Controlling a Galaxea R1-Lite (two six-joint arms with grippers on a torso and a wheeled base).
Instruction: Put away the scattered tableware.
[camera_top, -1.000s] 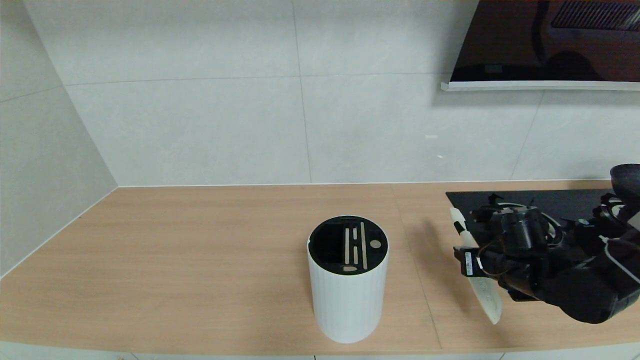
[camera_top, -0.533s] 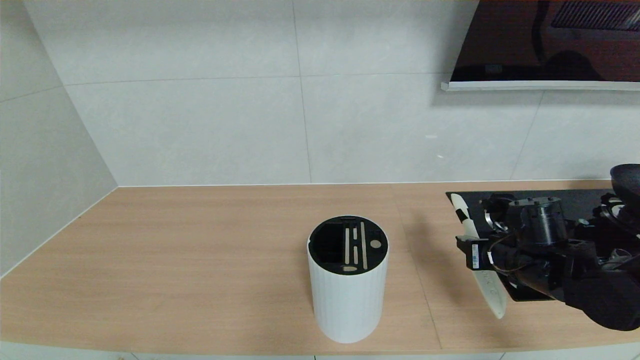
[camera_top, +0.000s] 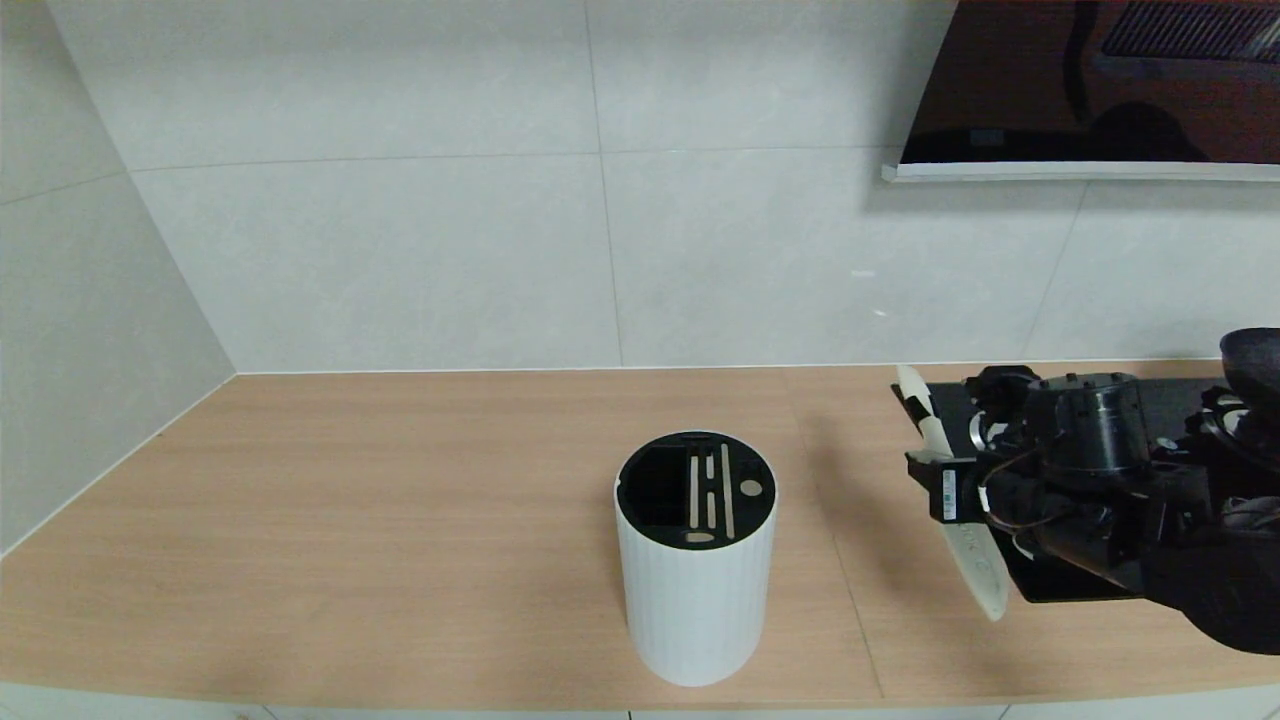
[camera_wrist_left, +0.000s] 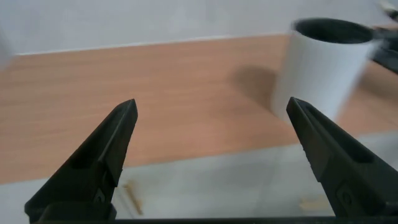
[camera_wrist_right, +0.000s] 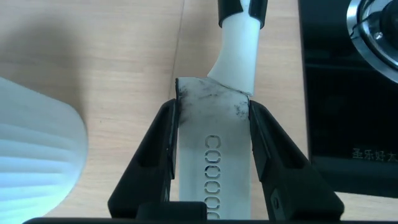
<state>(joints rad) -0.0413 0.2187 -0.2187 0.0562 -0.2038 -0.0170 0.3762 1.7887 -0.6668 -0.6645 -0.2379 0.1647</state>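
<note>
R gripper (camera_wrist_right: 211, 149), right of white holder (camera_top: 695, 590), clamps white knife (camera_top: 975, 572) by its blade; L gripper (camera_wrist_left: 211, 107) spread wide, holding nothing.

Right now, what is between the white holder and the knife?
Nothing. The head view shows just bare wooden counter between the white holder and the knife.

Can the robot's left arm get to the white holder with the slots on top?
Probably yes. The left gripper is open, and only bare wooden counter lies between it and the white holder. The right gripper holds the knife off on the holder's far side.
</note>
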